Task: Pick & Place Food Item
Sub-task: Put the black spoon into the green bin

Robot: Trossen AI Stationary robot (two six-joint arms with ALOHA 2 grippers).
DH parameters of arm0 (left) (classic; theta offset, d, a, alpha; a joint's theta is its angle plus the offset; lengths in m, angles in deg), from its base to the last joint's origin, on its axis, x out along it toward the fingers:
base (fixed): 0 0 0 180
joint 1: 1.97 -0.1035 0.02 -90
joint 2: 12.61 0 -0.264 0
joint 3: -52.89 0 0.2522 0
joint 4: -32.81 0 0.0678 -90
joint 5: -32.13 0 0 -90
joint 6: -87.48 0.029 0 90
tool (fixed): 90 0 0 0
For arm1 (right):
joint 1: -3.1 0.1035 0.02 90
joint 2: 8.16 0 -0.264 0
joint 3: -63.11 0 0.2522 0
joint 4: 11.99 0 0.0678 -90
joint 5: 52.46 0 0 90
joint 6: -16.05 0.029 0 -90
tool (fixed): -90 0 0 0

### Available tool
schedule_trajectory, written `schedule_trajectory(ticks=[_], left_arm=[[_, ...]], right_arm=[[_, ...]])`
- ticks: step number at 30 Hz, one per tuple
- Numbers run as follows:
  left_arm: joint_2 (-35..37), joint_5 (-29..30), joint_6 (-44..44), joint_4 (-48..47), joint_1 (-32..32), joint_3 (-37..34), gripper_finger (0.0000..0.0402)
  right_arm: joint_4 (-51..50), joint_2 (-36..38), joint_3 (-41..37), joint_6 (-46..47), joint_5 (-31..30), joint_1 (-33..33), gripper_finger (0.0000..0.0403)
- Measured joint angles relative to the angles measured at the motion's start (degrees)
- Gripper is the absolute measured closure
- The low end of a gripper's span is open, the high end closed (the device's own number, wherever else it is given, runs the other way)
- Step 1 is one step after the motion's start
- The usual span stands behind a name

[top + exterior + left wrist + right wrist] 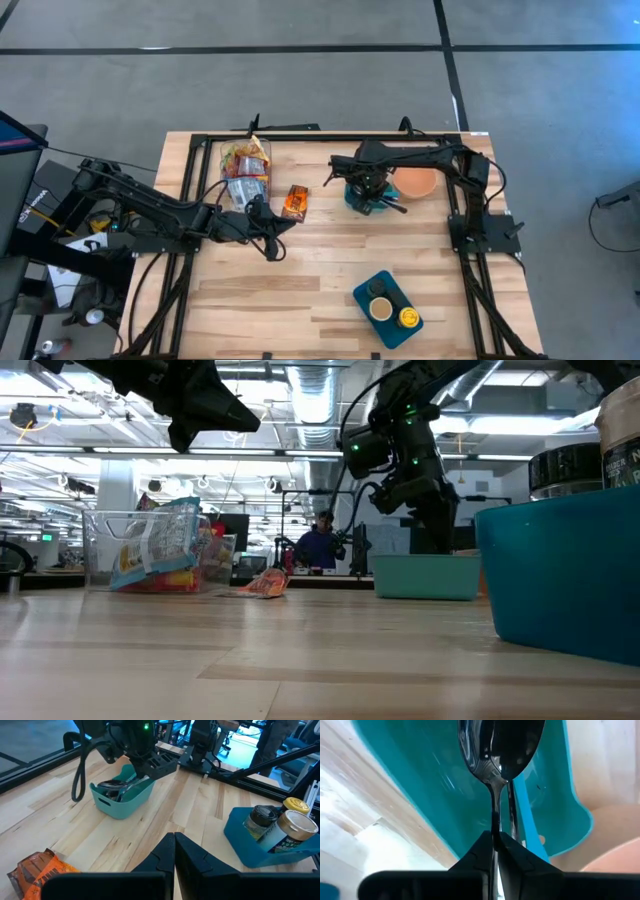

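Right claw (495, 837) clamped on a spoon (500, 750) over the teal bin (362, 196). Left claw (174, 842) closed, empty, above the counter (300, 280) beside the orange snack packet (294, 202).

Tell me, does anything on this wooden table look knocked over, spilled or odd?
Yes: the clear plastic bin of snack packets stands upright near the table's far edge, but one orange snack packet lies loose on the wood beside it. Also, for a food task, the right gripper is shut on a metal spoon over the teal basket.
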Motion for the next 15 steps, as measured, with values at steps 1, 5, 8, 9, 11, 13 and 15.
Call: schedule_trajectory(ticks=[1,5,8,9,11,13,15], left_arm=[[0.0,0.0,0.0,-0.02,0.02,0.0,0.0401],[0.0,0.0,0.0,0.0,0.02,0.0,0.0401],[0.0,0.0,0.0,0.0,0.01,0.0,0.0401],[0.0,-0.01,0.0,0.0,0.0,0.0,0.0401],[0.0,-0.02,0.0,0.0,0.0,0.0,0.0401],[0.0,0.0,0.0,0.0,0.0,0.0,0.0401],[0.0,0.0,0.0,0.0,0.0,0.0,0.0401]], right_arm=[[0.21,0.0,-0.37,-0.02,-0.02,-0.06,0.0392],[1.39,0.0,-0.46,-0.01,-0.65,-0.09,0.0392],[1.5,0.0,-0.45,-0.08,1.07,-0.11,0.0389],[1.55,0.0,-0.45,-0.25,1.33,-0.09,0.0387],[1.87,0.0,-0.45,-0.42,1.27,-0.09,0.038],[1.97,0.0,-0.45,-0.43,1.29,-0.09,0.0372],[2.09,0.0,-0.45,-0.44,1.27,-0.09,0.0365]])
